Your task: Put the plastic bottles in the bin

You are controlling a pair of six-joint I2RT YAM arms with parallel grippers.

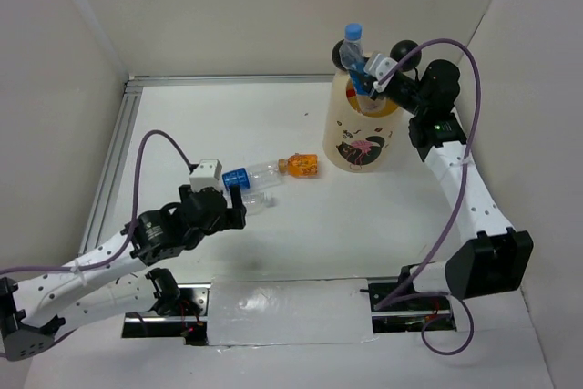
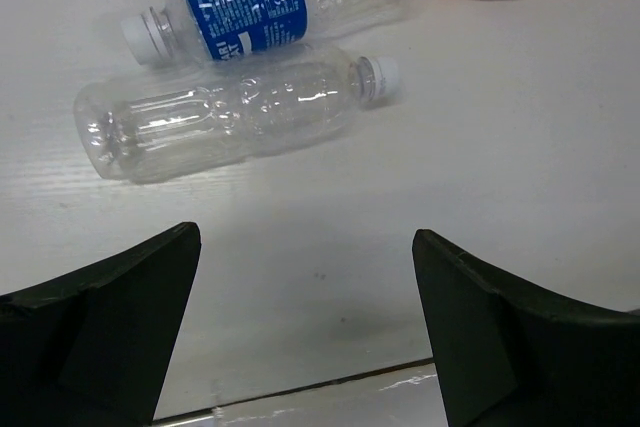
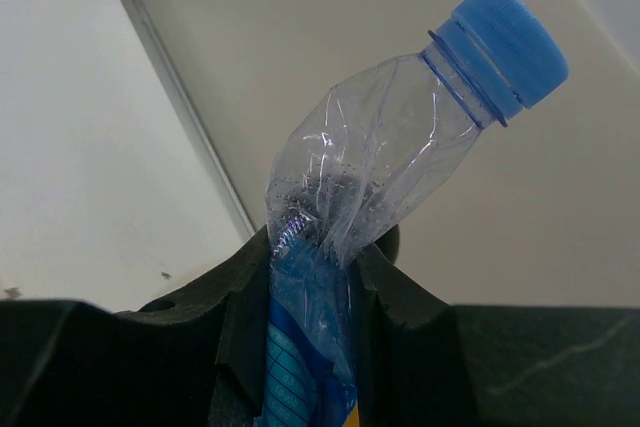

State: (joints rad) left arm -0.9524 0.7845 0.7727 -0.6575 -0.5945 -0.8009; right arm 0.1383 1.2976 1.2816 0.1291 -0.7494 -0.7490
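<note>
Release is the step in hand, as I judge it: my right pincer (image 3: 310,277) is clenched on the blue-capped bottle (image 3: 390,167), pinching it so hard at the waist that the clear wall is crumpled and the blue label is bunched between the pads. The top view puts that bottle cap-up and tilted over the back rim of the bin (image 1: 342,120), close to one of the black ball ears (image 1: 344,54). Whether its lower end is already below the rim I cannot tell, though it shows in the mouth, which is largely in view. To do this well I would first bring the base squarely over the middle of the opening, clear of both ears, and only then spread the jaws fully in one go. A half-opening could leave the crushed plastic clinging to a pad and tip the bottle outward over the rim. Afterwards I would lift straight up so I do not knock the bin. My left pincer (image 2: 305,242) hangs released and empty over the surface (image 1: 301,225), just short of the unlabelled clear bottle (image 2: 220,117). That bottle lies touching the blue-labelled bottle (image 2: 250,2), with the orange-filled bottle (image 1: 301,166) just beyond, so three remain outside the bin.
</note>
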